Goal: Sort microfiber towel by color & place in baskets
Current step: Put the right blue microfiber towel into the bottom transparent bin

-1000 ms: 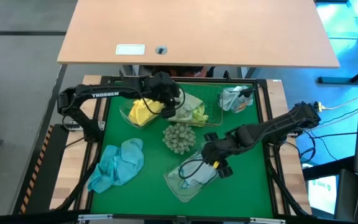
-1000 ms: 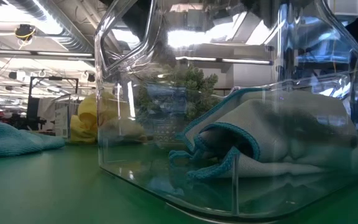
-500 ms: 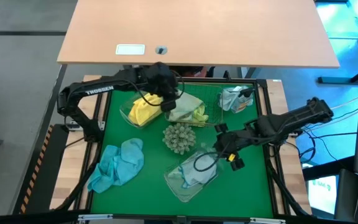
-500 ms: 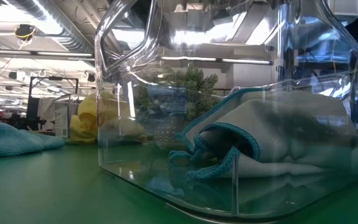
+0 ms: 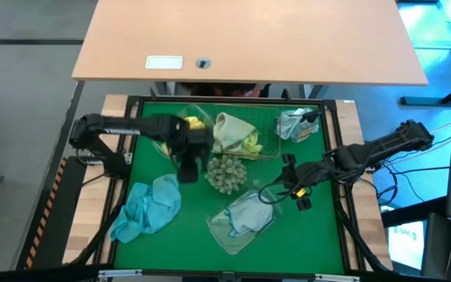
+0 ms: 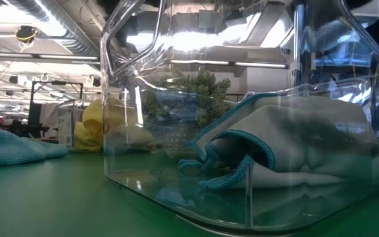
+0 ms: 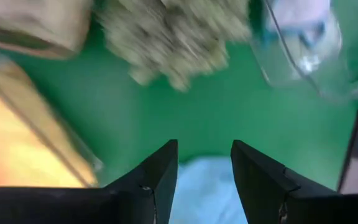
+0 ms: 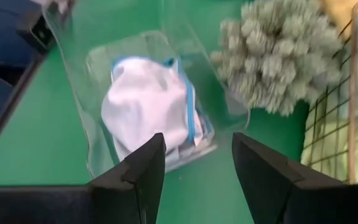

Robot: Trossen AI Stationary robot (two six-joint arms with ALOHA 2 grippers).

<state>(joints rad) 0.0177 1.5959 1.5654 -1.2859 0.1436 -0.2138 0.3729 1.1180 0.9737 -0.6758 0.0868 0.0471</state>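
Observation:
My left gripper (image 5: 188, 172) (image 7: 204, 165) is open over the green mat, between the clear tub (image 5: 165, 143) holding a yellow towel (image 5: 188, 124) and the light blue towel (image 5: 150, 205) (image 7: 205, 194) lying crumpled on the mat. My right gripper (image 5: 281, 183) (image 8: 197, 162) is open, just to the right of the near clear tub (image 5: 239, 222) (image 8: 98, 124), which holds a grey-blue towel (image 8: 146, 106) (image 6: 288, 148). The wire-mesh basket (image 5: 266, 141) holds a pale sage towel (image 5: 232, 129) over a lime one (image 5: 250, 144).
A spiky grey-green ball (image 5: 225, 173) (image 8: 284, 56) sits mid-table between both grippers. Another pale towel (image 5: 293, 123) lies at the far right beside a small bottle (image 5: 312, 125). Open mat lies at the near right.
My left gripper has swung from above the far yellow tub and wire basket toward the near edge, still moving towards the light blue towel; the sage towel stays in the basket. My right gripper has drawn back from over the near tub toward the right, leaving the grey-blue towel inside.

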